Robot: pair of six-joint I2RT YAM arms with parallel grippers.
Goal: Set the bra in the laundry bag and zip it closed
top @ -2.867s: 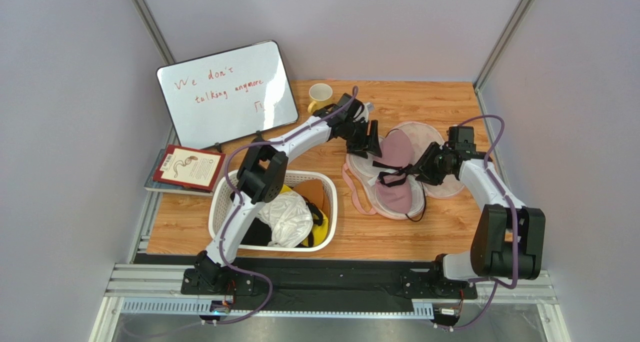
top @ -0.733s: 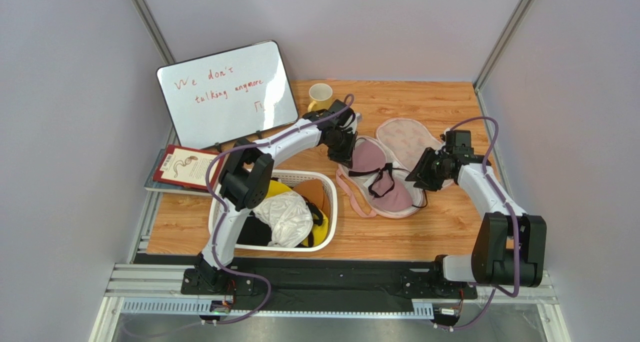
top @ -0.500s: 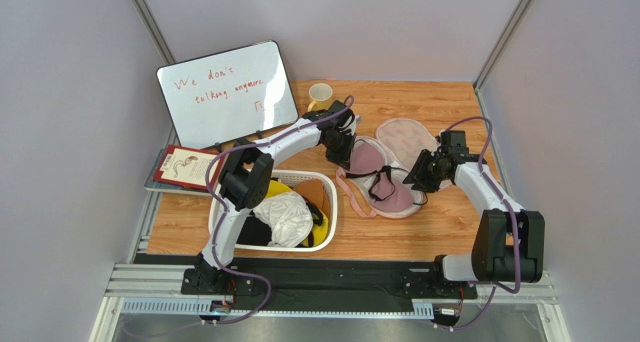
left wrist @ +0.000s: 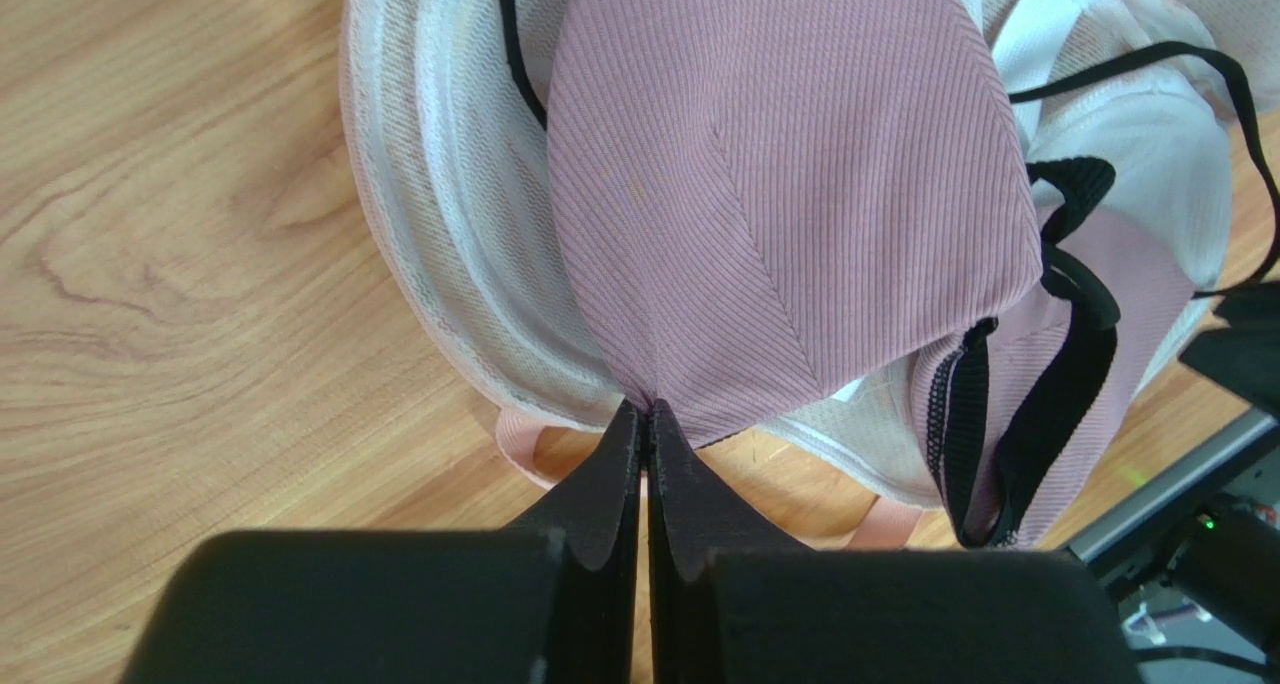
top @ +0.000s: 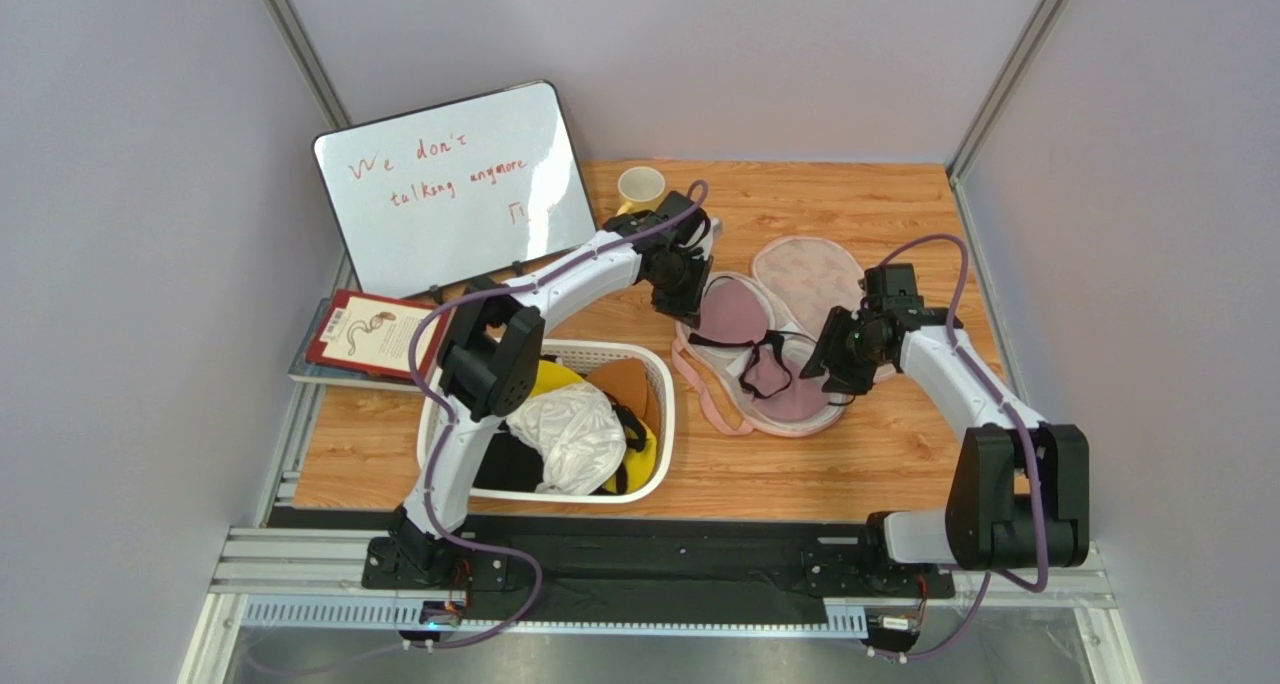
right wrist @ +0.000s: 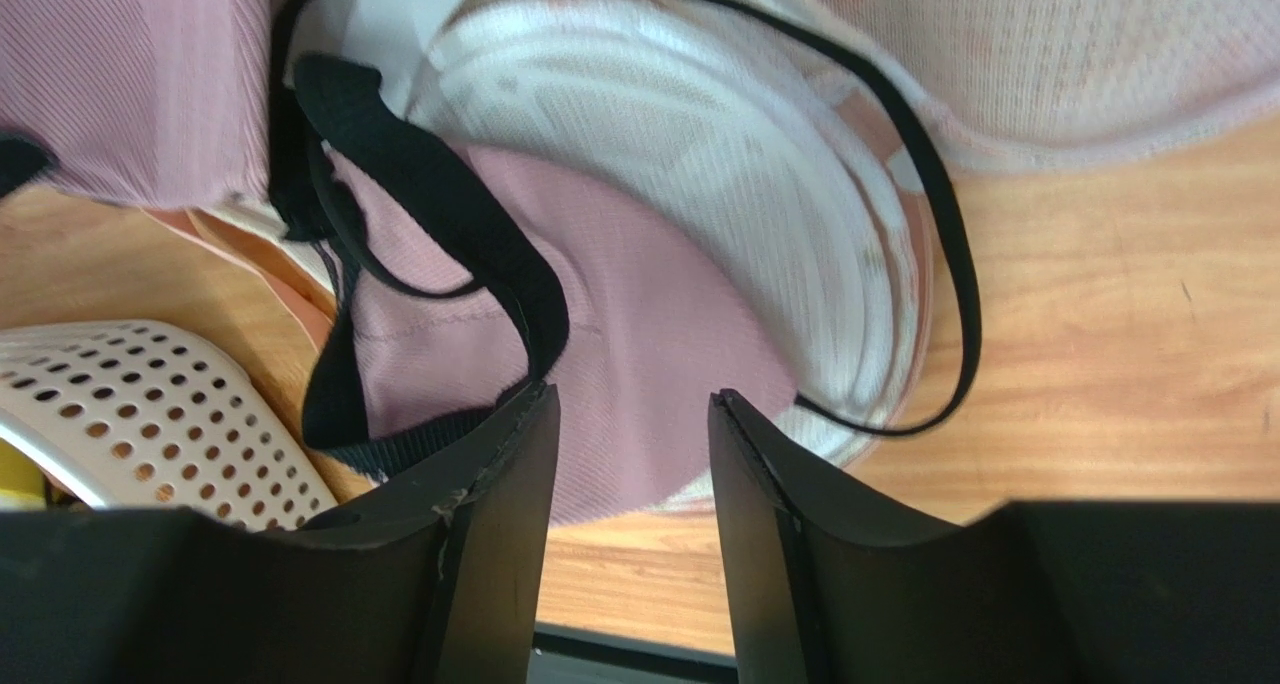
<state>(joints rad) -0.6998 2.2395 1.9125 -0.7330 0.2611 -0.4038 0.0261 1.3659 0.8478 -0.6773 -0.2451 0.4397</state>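
Top external view: the bra [top: 736, 317] lies spread across the open laundry bag [top: 819, 272] in the middle of the desk [top: 902, 444]. One pink cup is on the far side, the other on the near side, with black straps looped between them. The bag's printed flap is thrown back to the right. Over on the left wrist view, the left end effector [left wrist: 646, 422] has its fingers pressed together right on the pointed corner of the far cup. The right end effector [right wrist: 628, 399] hangs over the near cup, fingers apart with nothing between them and a strap just beside one finger. Left of the bag sits the white slotted basket [top: 451, 414], with clothes in it. Behind are a yellow mug [top: 640, 186] and a whiteboard [top: 451, 189].
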